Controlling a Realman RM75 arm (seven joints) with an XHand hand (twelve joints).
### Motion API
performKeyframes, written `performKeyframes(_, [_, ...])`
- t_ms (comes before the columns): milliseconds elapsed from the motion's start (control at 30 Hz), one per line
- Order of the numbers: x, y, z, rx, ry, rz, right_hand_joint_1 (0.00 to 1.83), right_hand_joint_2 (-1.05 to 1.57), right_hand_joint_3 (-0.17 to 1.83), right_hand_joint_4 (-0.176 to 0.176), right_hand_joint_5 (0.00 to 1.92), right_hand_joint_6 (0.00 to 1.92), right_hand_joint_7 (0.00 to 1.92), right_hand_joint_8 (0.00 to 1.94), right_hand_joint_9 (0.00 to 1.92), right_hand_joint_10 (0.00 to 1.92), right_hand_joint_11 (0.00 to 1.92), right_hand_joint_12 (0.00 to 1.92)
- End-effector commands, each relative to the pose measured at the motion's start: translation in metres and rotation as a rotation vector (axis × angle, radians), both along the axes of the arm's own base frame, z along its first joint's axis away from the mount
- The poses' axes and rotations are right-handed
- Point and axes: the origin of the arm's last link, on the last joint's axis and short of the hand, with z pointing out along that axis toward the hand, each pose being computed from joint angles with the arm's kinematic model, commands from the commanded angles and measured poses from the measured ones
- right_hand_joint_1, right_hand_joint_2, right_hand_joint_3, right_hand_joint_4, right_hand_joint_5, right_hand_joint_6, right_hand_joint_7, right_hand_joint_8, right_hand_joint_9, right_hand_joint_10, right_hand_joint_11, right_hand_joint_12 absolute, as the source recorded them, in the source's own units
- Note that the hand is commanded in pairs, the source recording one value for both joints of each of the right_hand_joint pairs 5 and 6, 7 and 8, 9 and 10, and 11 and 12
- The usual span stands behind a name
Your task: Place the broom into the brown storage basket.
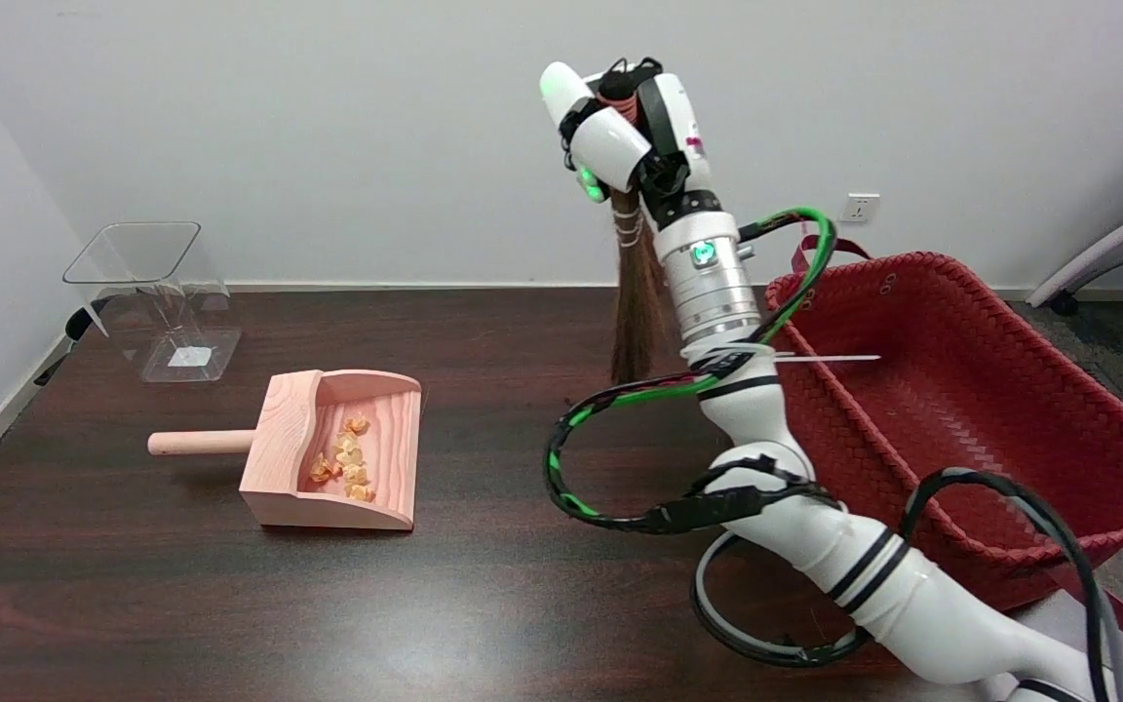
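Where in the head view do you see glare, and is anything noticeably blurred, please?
Head view: soft glare on the dark table near the bottom edge; the clear container is faint against the wall; the right hand, the broom and the basket look sharp, without motion blur.

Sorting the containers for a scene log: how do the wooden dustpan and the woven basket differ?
The wooden dustpan is pale pink wood, small and rigid; the woven basket is dark red weave and far larger. The dustpan holds orange crumpled scraps; the basket shows nothing inside it. The dustpan has one straight handle pointing left; the basket has strap handles. Both rest on the dark table with their openings in view.
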Motion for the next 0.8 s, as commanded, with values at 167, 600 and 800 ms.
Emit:
performKeyframes(167, [0.041, 0.042, 0.047, -0.094, 0.086, 0.012, 0.86, 1.57, 0.63, 0.0, 1.92, 1.92, 1.92, 1.92, 1.92, 1.92, 1.92, 1.92])
performKeyframes(600, [0.055, 0.054, 0.088, -0.143, 0.091, 0.024, 0.88, 1.57, 0.59, 0.0, 1.92, 1.92, 1.92, 1.92, 1.92, 1.92, 1.92, 1.92])
performKeyframes(800, [0.061, 0.052, 0.109, -0.122, 0.087, 0.007, 0.89, 1.57, 0.6, 0.0, 1.92, 1.92, 1.92, 1.92, 1.92, 1.92, 1.92, 1.92])
